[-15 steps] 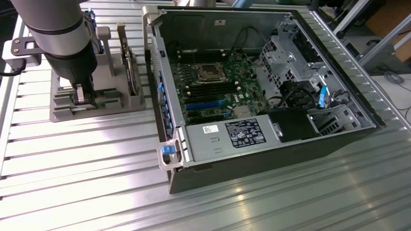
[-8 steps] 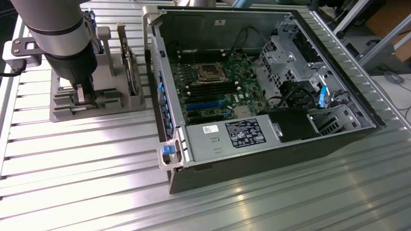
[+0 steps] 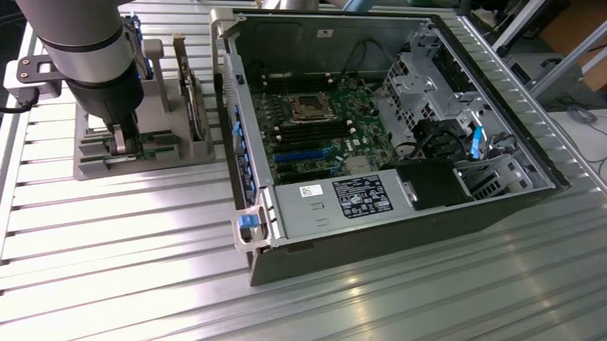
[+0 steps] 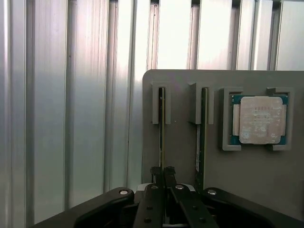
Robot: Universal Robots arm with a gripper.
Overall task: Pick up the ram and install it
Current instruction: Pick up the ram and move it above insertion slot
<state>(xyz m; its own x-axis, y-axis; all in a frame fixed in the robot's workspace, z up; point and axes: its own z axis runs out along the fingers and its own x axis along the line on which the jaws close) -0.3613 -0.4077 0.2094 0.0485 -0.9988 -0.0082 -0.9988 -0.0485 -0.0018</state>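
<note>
Ram [image 4: 162, 128] on edge in holder [image 4: 180, 142] slot, long axis straight ahead of pincer [image 4: 163, 172]; pincer pinching around its middle.

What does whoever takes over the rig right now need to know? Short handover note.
Gripper: closed on the ram, which stands on edge in its slot of the grey holder.
Also in the holder: a second memory stick and the processor, both untouched.
Done: approach and grasp.
Left: ram not yet lifted out, not yet installed on the motherboard in the open computer case at the exterior view's right.
</note>
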